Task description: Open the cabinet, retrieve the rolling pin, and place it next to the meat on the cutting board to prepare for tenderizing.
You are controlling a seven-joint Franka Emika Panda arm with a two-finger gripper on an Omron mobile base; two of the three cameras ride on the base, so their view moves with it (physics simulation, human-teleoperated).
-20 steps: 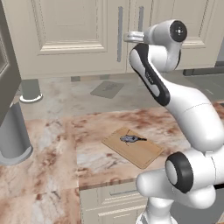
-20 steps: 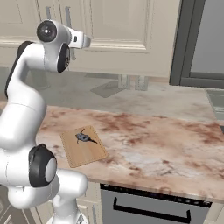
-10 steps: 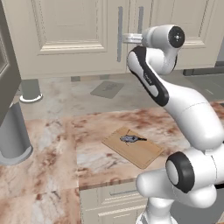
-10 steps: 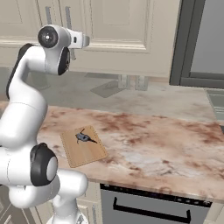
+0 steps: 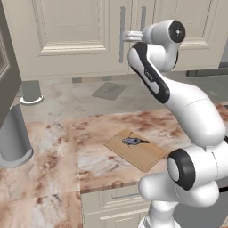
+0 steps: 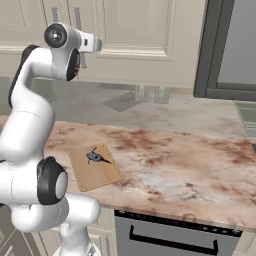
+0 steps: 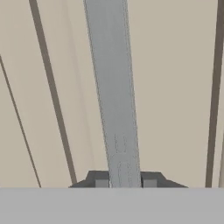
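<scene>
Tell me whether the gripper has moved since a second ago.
Yes. In the left base view the gripper has moved left, from beside the cabinet's right handle onto the left handle, and is shut on it.

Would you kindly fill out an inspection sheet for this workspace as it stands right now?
Surface: marbled brown-and-white stone counter, no spills seen.
Job's things: cream wall cabinet, both doors shut; thin tan wooden cutting board near the counter's front edge; small grey-blue meat lump lying on it.
Clutter: flat grey square in the backsplash is only the cutting board's reflection.
Grippers: gripper, jaws closed on the left door's vertical grey bar handle.
Cables: nothing seen.
Surroundings: dark appliance front below the counter; dark tall frame at right.
</scene>
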